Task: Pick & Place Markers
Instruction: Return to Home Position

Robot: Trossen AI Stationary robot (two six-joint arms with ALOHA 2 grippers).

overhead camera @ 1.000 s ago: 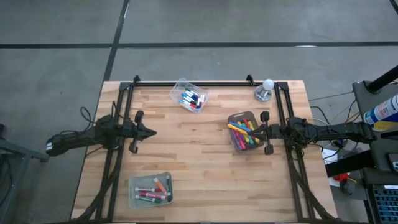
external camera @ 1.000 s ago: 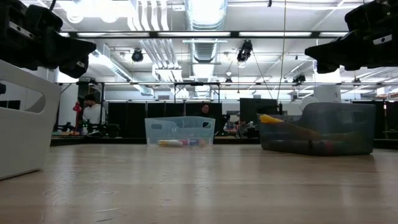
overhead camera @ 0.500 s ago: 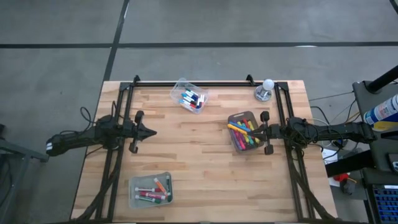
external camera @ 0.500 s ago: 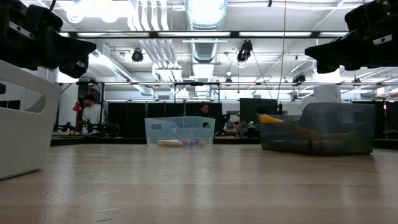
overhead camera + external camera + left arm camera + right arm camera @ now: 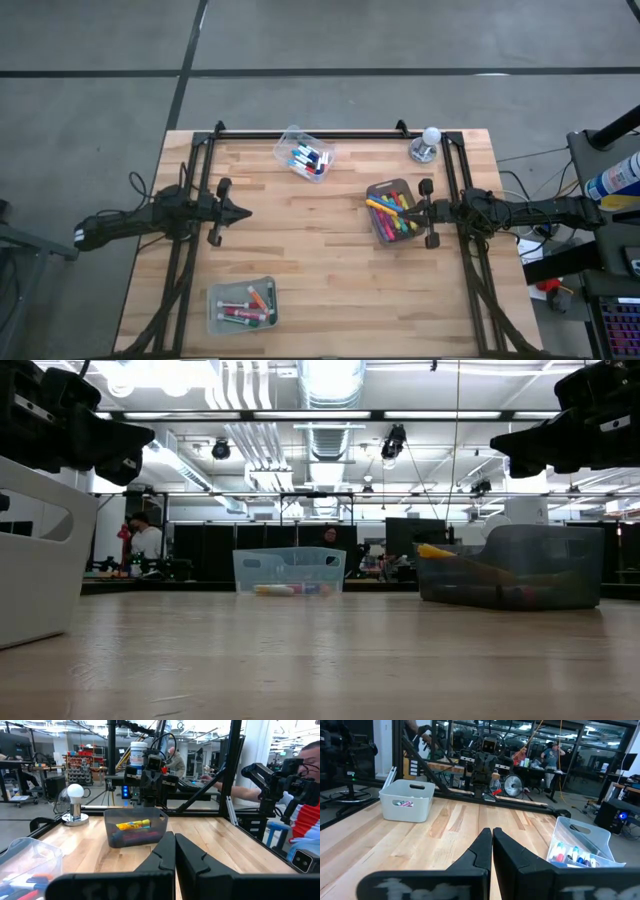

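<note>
The markers lie in three bins on the wooden table. Yellow, red and other markers [image 5: 391, 212] fill a dark bin [image 5: 384, 189] at the right. Blue ones [image 5: 309, 158] lie in a clear bin [image 5: 290, 137] at the far middle. Red and orange ones [image 5: 247, 306] lie in a pale bin [image 5: 214, 310] at the near left. My left gripper [image 5: 246, 211] [image 5: 174, 838] hovers shut over bare wood at the left, pointing level toward the right. My right gripper [image 5: 413, 212] [image 5: 491, 831] hovers shut at the dark bin's right rim, pointing left.
A white ball on a small stand [image 5: 428, 145] sits at the far right corner. Black frame bars [image 5: 310, 133] run along the far edge and both sides. Bare wood [image 5: 310, 240] lies between the bins. A person [image 5: 306, 800] sits beyond the table's right side.
</note>
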